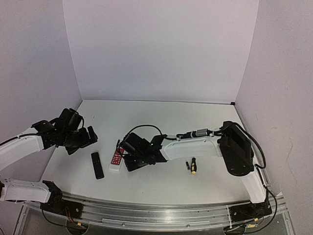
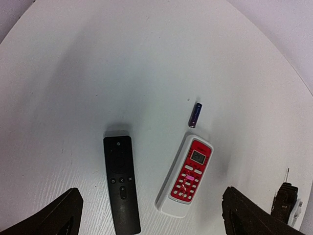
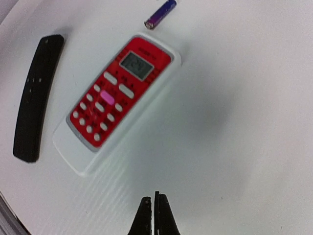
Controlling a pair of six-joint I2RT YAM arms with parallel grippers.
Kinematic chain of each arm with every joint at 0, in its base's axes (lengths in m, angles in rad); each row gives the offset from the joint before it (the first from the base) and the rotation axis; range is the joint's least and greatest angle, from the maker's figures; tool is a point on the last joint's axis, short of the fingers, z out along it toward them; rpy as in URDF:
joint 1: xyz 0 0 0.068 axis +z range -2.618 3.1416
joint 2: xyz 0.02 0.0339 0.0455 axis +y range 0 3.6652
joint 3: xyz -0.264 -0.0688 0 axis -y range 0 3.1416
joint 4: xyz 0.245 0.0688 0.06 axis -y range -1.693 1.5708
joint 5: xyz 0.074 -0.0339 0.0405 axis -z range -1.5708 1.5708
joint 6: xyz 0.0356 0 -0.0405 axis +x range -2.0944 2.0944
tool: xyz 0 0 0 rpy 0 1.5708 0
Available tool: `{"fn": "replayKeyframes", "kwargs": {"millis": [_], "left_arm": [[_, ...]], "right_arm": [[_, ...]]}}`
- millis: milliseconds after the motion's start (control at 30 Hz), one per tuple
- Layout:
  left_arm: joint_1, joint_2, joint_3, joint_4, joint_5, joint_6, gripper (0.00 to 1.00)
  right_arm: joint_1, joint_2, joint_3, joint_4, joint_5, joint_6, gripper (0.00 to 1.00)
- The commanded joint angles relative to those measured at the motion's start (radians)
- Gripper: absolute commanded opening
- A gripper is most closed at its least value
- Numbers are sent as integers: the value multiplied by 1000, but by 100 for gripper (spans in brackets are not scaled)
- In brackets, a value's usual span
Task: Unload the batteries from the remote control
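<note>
The slim black remote control (image 2: 121,183) lies face up on the white table, also seen at the left of the right wrist view as the remote control (image 3: 36,98). One purple battery (image 2: 195,114) lies just beyond the top of a white-and-red remote. A second dark battery (image 1: 187,166) rests beside the screwdriver. My left gripper (image 2: 154,220) hangs open and empty high above both remotes. My right gripper (image 3: 155,215) is shut, empty, just off the white-and-red remote's lower end.
The wider white remote with the red button panel (image 2: 186,175) lies to the right of the black one, slightly angled. A yellow-and-black screwdriver (image 1: 193,165) lies right of centre. White walls close off the table at the back and on both sides.
</note>
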Motion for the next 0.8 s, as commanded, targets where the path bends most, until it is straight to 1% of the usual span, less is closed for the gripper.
{"fn": "replayKeyframes", "kwargs": {"millis": [0, 100, 233, 333, 400, 433, 567, 600, 700, 767], "left_arm": [[5, -20, 13, 133, 22, 88, 100], [5, -3, 33, 140, 67, 108, 100], [5, 30, 31, 138, 122, 144, 100], [5, 49, 22, 143, 135, 142, 100], [5, 53, 14, 150, 143, 136, 100], [5, 52, 9, 153, 145, 134, 100], [6, 44, -9, 165, 142, 118, 100], [5, 43, -13, 167, 127, 107, 100], [21, 57, -17, 180, 49, 103, 100], [69, 71, -30, 208, -22, 115, 100]], "right_arm": [[-41, -214, -103, -52, -113, 12, 0], [-46, -268, -148, -54, -116, 10, 0], [-47, -312, -197, -53, -102, 29, 4], [-48, -339, -226, -53, -89, 32, 11], [-50, -361, -247, -53, -68, 36, 19], [-55, -374, -263, -52, -62, 40, 26], [-99, -444, -358, -51, -32, 54, 58], [-123, -478, -397, -51, -24, 63, 63], [-234, -592, -533, -50, -24, 70, 75], [-324, -699, -661, -49, 32, 40, 80]]}}
